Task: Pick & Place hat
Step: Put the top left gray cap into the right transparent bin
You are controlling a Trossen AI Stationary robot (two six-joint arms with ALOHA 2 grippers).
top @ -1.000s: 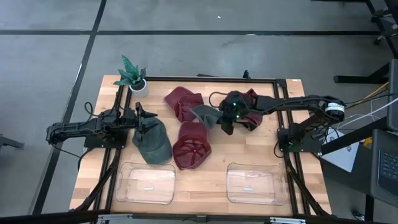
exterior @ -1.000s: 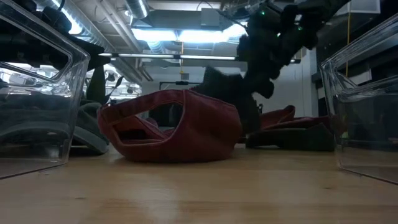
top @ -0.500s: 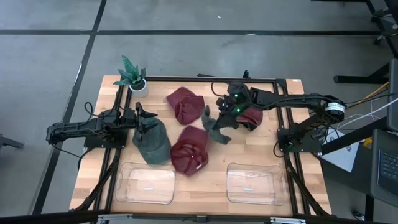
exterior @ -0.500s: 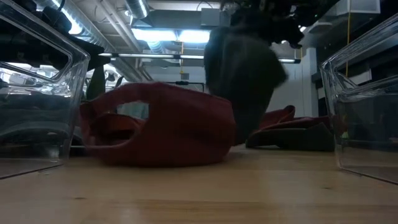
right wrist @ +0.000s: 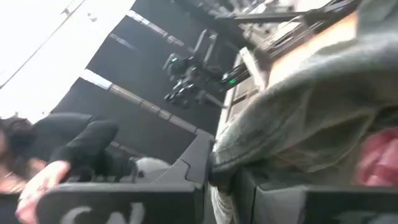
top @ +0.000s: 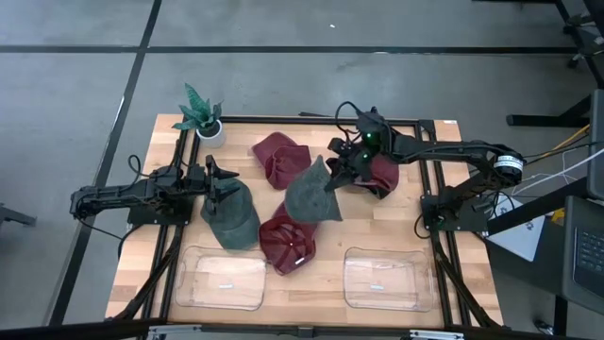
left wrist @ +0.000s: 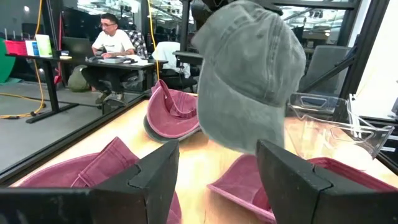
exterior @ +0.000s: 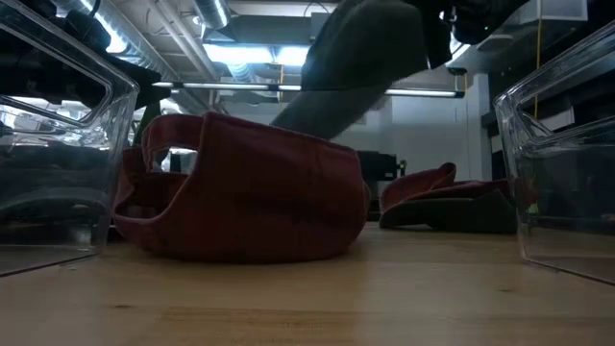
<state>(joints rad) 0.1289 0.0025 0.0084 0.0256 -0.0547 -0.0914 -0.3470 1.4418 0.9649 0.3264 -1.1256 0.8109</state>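
Observation:
My right gripper (top: 338, 174) is over the table's middle, shut on a grey-green hat (top: 313, 194) that hangs above a red hat (top: 288, 242). In the low view the grey hat (exterior: 360, 58) reaches down behind the top edge of the red hat (exterior: 245, 192) below it. A second red hat (top: 279, 156) lies toward the far edge. A third (top: 382, 176) lies under the right arm. My left gripper (top: 215, 181) is open at the table's left, beside a dark green hat (top: 233, 217) lying on the wood. I cannot tell whether it touches that hat. My right gripper pinches the grey-green hat between its two fingers by its edge (right wrist: 219, 163), on the side toward the table's right. The fingers come in nearly level from the right and far side. The hat is lifted clear, and its crown (top: 311, 196) hangs spread out below and left of the fingers.
Two clear plastic bins stand by the near edge, one left (top: 222, 277) and one right (top: 389, 279). A small potted plant (top: 201, 115) sits at the far left corner. A black frame (top: 302, 120) borders the table. People sit in the room beyond.
My right gripper has risen and drawn toward the far edge, staying shut. The grey-green hat has come up with it, swung toward the table's left and spread out. The red hat below has slid toward the near edge and turned.

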